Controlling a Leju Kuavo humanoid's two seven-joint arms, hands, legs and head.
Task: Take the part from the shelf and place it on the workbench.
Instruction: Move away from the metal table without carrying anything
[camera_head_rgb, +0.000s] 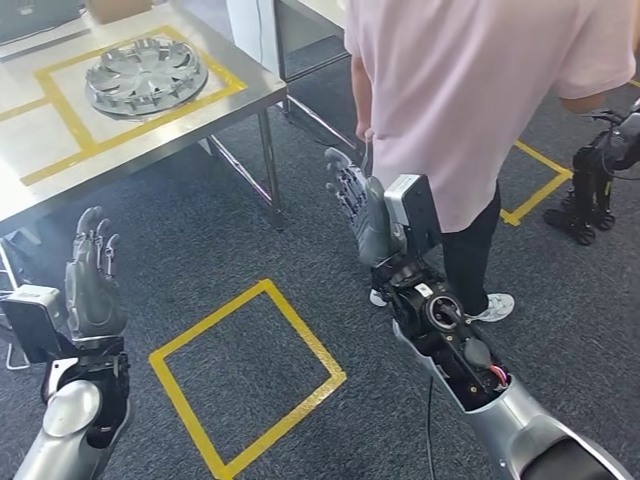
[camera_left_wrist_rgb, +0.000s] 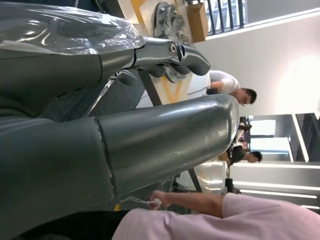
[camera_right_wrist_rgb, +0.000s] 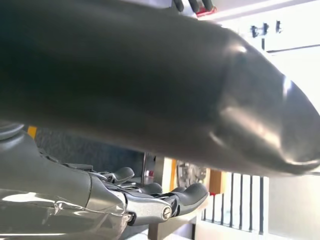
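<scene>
Part (camera_head_rgb: 146, 73) on workbench (camera_head_rgb: 45, 165), person (camera_head_rgb: 483, 100) beside right hand (camera_head_rgb: 361, 205)

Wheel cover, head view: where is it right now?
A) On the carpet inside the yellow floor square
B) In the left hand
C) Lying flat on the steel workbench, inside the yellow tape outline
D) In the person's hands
C: the wheel cover lies flat on the workbench within the yellow tape outline, while the left hand and right hand hold nothing.
</scene>
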